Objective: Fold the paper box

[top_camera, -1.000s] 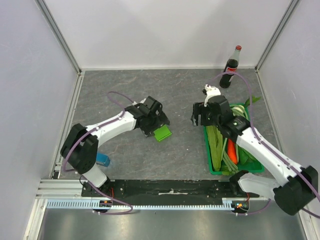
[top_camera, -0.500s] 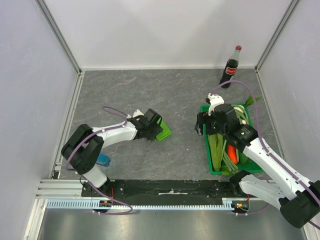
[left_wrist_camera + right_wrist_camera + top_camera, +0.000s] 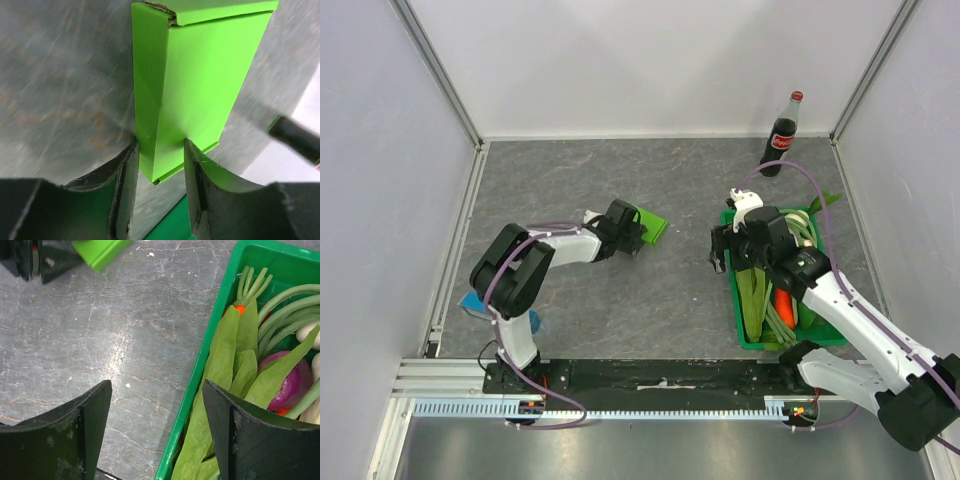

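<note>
L hand [image 3: 160, 145] clamps paper box [image 3: 200, 75]; R hand [image 3: 156, 385] wide open at crate [image 3: 280, 252] w/ carrot [image 3: 241, 308], greens [image 3: 225, 365], onion [image 3: 295, 385].

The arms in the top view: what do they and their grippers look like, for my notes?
The left arm and right arm both have white links joined by bulky black joint housings. A thin purple cable loops along each. The left gripper and right gripper each have two matte black fingers with curved inner faces. No markings are legible.
</note>
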Robot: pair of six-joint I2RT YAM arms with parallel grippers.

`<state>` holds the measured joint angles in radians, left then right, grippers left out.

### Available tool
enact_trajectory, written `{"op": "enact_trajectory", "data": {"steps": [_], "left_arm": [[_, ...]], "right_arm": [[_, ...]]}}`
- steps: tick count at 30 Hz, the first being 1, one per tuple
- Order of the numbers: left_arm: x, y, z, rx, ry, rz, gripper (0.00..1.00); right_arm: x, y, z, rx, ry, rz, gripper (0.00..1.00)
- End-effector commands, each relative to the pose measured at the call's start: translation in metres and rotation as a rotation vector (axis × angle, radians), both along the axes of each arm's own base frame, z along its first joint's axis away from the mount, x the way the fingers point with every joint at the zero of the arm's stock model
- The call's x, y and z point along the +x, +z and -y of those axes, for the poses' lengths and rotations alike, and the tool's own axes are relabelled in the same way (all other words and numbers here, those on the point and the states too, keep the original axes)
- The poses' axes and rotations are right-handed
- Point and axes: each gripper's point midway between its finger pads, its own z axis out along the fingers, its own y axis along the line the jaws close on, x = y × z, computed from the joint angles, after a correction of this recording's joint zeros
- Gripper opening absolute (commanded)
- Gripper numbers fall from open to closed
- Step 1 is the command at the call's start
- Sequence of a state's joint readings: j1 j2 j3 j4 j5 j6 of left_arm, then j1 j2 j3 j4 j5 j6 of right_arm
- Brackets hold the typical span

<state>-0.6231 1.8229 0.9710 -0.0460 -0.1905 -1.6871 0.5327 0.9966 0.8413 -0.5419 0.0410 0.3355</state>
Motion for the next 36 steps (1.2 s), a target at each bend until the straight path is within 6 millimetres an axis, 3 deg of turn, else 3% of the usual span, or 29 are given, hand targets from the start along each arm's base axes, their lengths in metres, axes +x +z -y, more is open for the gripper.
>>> {"op": "enact_trajectory", "data": {"steps": [1, 2, 4, 5, 6, 7, 8, 9, 10, 11, 12, 15, 19, 20, 22, 24, 25, 27, 28, 29, 30, 31, 32, 33, 36], "left_arm": [[0.057, -0.007, -0.024, -0.088, 0.254, 0.005, 0.46], [0.070, -0.019, -0.037, -0.094, 0.297, -0.009, 0.45], [0.105, -0.008, -0.048, -0.141, 0.333, 0.039, 0.45], [0.113, -0.020, -0.055, -0.115, 0.344, 0.024, 0.45], [0.134, -0.009, -0.057, -0.105, 0.338, 0.059, 0.45], [0.147, -0.011, -0.070, -0.096, 0.359, 0.062, 0.45], [0.154, -0.029, -0.077, -0.080, 0.354, 0.040, 0.44], [0.171, -0.018, -0.075, -0.093, 0.324, 0.068, 0.43], [0.183, -0.018, -0.090, -0.086, 0.342, 0.080, 0.42], [0.184, -0.034, -0.099, -0.054, 0.345, 0.047, 0.42], [0.198, -0.025, -0.103, -0.042, 0.328, 0.078, 0.42], [0.225, -0.029, -0.133, -0.009, 0.310, 0.090, 0.42], [0.245, -0.027, -0.146, 0.018, 0.257, 0.107, 0.45], [0.247, -0.025, -0.146, 0.010, 0.245, 0.112, 0.47], [0.252, -0.009, -0.139, -0.029, 0.209, 0.141, 0.62], [0.250, 0.006, -0.130, -0.063, 0.171, 0.150, 0.82], [0.249, 0.030, -0.127, -0.077, 0.155, 0.178, 0.87], [0.238, 0.050, -0.125, -0.081, 0.128, 0.190, 0.98], [0.234, 0.067, -0.125, -0.087, 0.122, 0.223, 1.00], [0.227, 0.112, -0.124, -0.107, 0.111, 0.297, 1.00], [0.205, 0.102, -0.121, -0.129, 0.089, 0.260, 1.00], [0.194, 0.118, -0.119, -0.151, 0.076, 0.292, 1.00], [0.175, 0.170, -0.119, -0.177, 0.060, 0.381, 1.00], [0.149, 0.158, -0.115, -0.166, 0.014, 0.366, 1.00], [0.080, 0.206, -0.108, -0.142, -0.146, 0.470, 1.00]], "right_arm": [[0.012, 0.018, -0.003, -0.012, 0.007, 0.038, 0.81], [0.012, 0.015, -0.003, -0.013, 0.007, 0.029, 0.81], [0.013, 0.015, -0.004, -0.011, 0.004, 0.024, 0.81], [0.013, 0.014, -0.004, -0.011, 0.002, 0.019, 0.81], [0.014, 0.014, -0.004, -0.012, 0.000, 0.023, 0.81], [0.014, 0.013, -0.003, -0.016, -0.002, 0.018, 0.81], [0.015, 0.012, -0.003, -0.021, -0.002, 0.016, 0.81], [0.016, 0.012, -0.002, -0.027, -0.004, 0.019, 0.81], [0.017, 0.012, -0.001, -0.030, -0.009, 0.019, 0.81], [0.019, 0.012, 0.000, -0.034, -0.014, 0.021, 0.81], [0.020, 0.013, 0.000, -0.035, -0.016, 0.023, 0.81], [0.023, 0.012, 0.002, -0.040, -0.023, 0.027, 0.81], [0.028, 0.009, 0.004, -0.050, -0.036, 0.032, 0.81], [0.029, 0.009, 0.004, -0.051, -0.038, 0.034, 0.82], [0.031, 0.005, 0.005, -0.051, -0.049, 0.022, 0.82], [0.031, 0.007, 0.005, -0.037, -0.059, 0.022, 0.82], [0.030, 0.012, 0.006, -0.027, -0.063, 0.034, 0.82], [0.026, 0.015, 0.006, -0.007, -0.072, 0.037, 0.82], [0.025, 0.022, 0.007, 0.005, -0.072, 0.053, 0.83], [0.022, 0.026, 0.008, 0.010, -0.075, 0.054, 0.83], [0.020, 0.030, 0.011, 0.006, -0.083, 0.060, 0.84], [0.017, 0.039, 0.016, 0.010, -0.095, 0.080, 0.86], [0.013, 0.044, 0.024, -0.011, -0.124, 0.086, 0.86], [0.011, 0.049, 0.030, -0.016, -0.144, 0.095, 0.87], [-0.009, 0.085, 0.049, 0.012, -0.174, 0.195, 0.90]]}}
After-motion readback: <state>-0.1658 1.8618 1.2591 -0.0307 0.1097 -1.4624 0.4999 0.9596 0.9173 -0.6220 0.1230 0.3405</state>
